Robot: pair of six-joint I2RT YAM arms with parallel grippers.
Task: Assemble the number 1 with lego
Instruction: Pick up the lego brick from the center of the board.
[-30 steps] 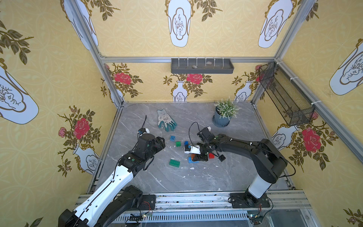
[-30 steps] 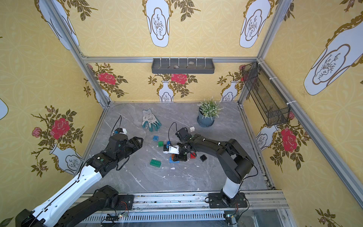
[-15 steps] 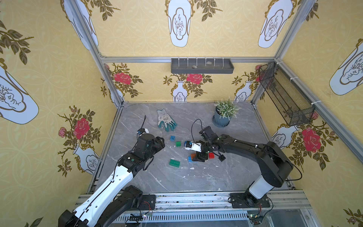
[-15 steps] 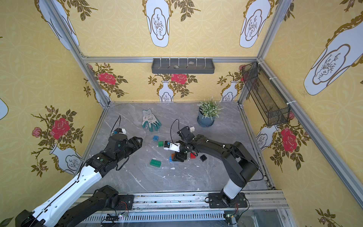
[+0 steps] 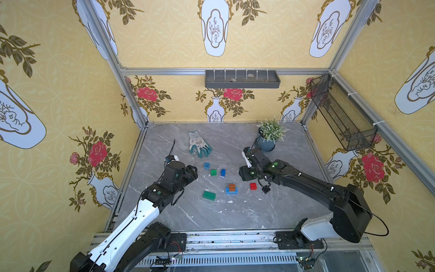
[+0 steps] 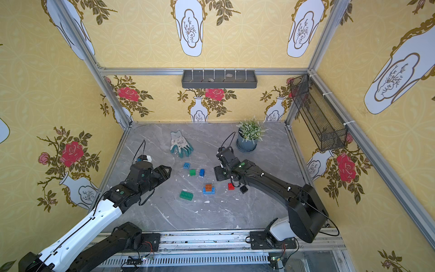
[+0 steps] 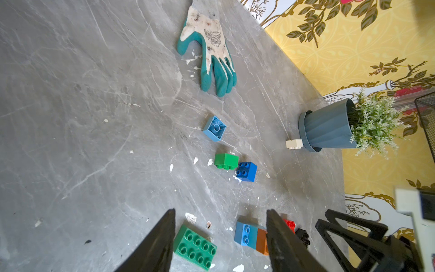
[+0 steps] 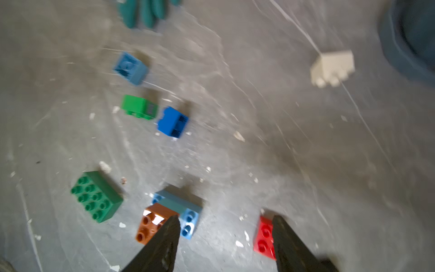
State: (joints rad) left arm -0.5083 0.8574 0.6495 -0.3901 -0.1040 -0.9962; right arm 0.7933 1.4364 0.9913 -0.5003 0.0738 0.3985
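Lego (image 6: 209,191) "1" is barely started imo. L to R: left gripper (image 7: 220,213) hangs part open, nothing in it. Long green brick (image 5: 209,195) loose, light blue square (image 5: 207,165) bottom-up, green square (image 5: 213,172) & blue square (image 5: 223,172) tipped on their sides. Only join: orange-brown brick (image 5: 231,187) sat on the long blue brick (image 5: 231,191). Red brick (image 5: 253,186) + black brick (image 5: 266,189) loose. Right gripper (image 8: 226,217) hovers near the stack, jaws apart, empty.

Other stuff: glove (image 5: 199,144) at the back, not in the way. White flecks (image 7: 191,217) all over. White brick (image 7: 294,144) sits just beside the plant pot (image 5: 266,144), prob an awkward grab.

Left pincer (image 7: 221,210), right pincer (image 8: 226,217): jaws apart (both angled down).
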